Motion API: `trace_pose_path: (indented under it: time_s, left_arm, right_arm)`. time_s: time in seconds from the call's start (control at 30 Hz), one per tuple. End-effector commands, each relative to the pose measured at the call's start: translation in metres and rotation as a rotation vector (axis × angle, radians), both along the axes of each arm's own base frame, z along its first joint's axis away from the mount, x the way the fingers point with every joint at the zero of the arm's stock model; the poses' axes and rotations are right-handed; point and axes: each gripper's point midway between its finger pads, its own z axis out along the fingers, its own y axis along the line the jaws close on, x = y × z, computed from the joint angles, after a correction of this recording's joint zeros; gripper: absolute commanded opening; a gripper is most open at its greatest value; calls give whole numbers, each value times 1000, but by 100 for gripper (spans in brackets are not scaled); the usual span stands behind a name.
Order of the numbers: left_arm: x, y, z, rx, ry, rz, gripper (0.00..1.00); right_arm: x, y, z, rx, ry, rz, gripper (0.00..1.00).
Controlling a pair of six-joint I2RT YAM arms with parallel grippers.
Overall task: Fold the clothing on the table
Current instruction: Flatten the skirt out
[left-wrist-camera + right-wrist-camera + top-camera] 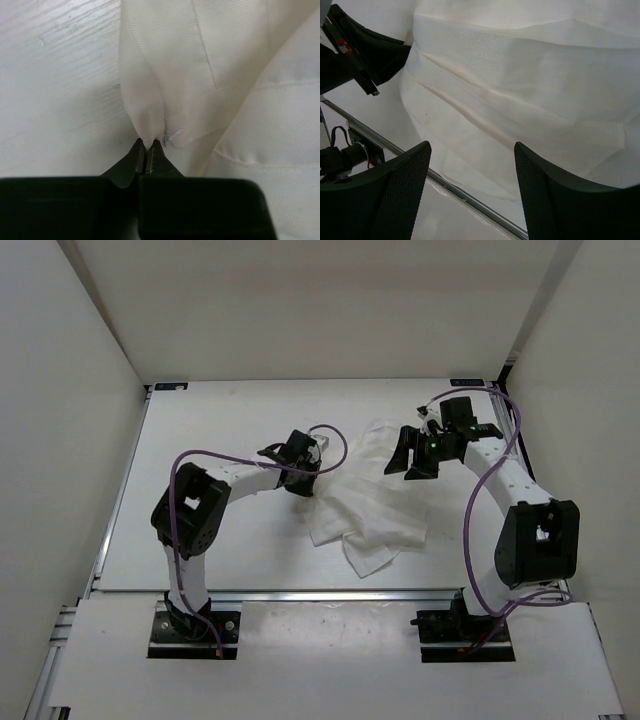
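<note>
The table (pixel 200 420), the broadest thing here, is lying white and matte between tall white walls (pixel 300 300), with a metal rail (pixel 300 592) running along its near edge. The clothing (pixel 370 505) is sitting crumpled just right of the table's middle, between the two grippers, its rumpled layers spreading from the far side down toward the near rail. Nothing else is resting on the surface; only the arms and their looping purple cables (pixel 215 455) are reaching over it. The left arm (pixel 190 515) is rising from its base, bending at the elbow and stretching its forearm rightward to the garment's left edge. The right arm (pixel 535 540) is climbing along the table's right side and turning its wrist leftward over the garment's far right part. From the right wrist view, the clothing (pixel 520 75) is filling the frame in creased folds, with the rail (pixel 445 182) and part of the left arm (pixel 365 55) showing past it. The right gripper (pixel 412 455) (pixel 472 147) is hovering with its jaws spread wide and gripping nothing. The left gripper (pixel 300 465) (pixel 148 150) is pressing its tips together, pinching a narrow fold of the clothing (pixel 200 60) just above the table (pixel 55 85).
</note>
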Motion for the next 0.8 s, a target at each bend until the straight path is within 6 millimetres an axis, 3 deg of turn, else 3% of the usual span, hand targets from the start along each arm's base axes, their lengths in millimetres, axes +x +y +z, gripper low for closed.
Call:
trace_pose_path:
  time_s: [0.0, 0.07, 0.13, 0.17, 0.2, 0.23, 0.3, 0.33, 0.4, 0.47, 0.5, 0.57, 0.6, 0.67, 0.77]
  left_arm:
    - [9, -7, 14, 9, -37, -8, 0]
    - [24, -15, 47, -33, -84, -7, 0]
    - [52, -26, 113, -91, -173, -5, 0]
    - [55, -24, 134, -105, -181, -3, 0]
    - [73, -32, 211, -213, -286, -6, 0]
    - [82, -27, 254, -275, -341, 3, 0]
    - [79, -17, 317, -377, -420, -8, 0]
    - [78, -9, 335, -420, -435, 1, 0]
    - [67, 10, 351, -455, -440, 18, 0]
    - [59, 25, 333, -486, -390, 34, 0]
    - [54, 35, 336, -494, -404, 47, 0]
    - [47, 46, 300, -477, -334, 85, 0]
    - [43, 52, 301, -479, -344, 97, 0]
    - [32, 56, 286, -476, -316, 98, 0]
    - [17, 40, 277, -505, -275, 53, 0]
  right_arm:
    - [0, 1, 20, 50, -51, -10, 73]
    - [2, 0, 23, 62, -63, -17, 73]
    - [2, 4, 23, 86, -59, -18, 73]
    - [3, 3, 24, 85, -61, -26, 73]
    - [3, 8, 20, 91, -55, -15, 73]
    - [5, 9, 24, 96, -67, -14, 73]
    - [6, 12, 24, 95, -62, -13, 73]
    - [8, 14, 23, 100, -61, -9, 73]
    - [8, 18, 20, 104, -51, -3, 73]
    - [11, 21, 23, 109, -60, 1, 72]
    - [9, 23, 22, 109, -51, 3, 73]
    - [12, 27, 20, 118, -38, 10, 73]
    - [13, 28, 16, 114, -26, 9, 74]
    - [14, 34, 21, 117, -35, 28, 73]
    - [15, 38, 21, 115, -30, 33, 73]
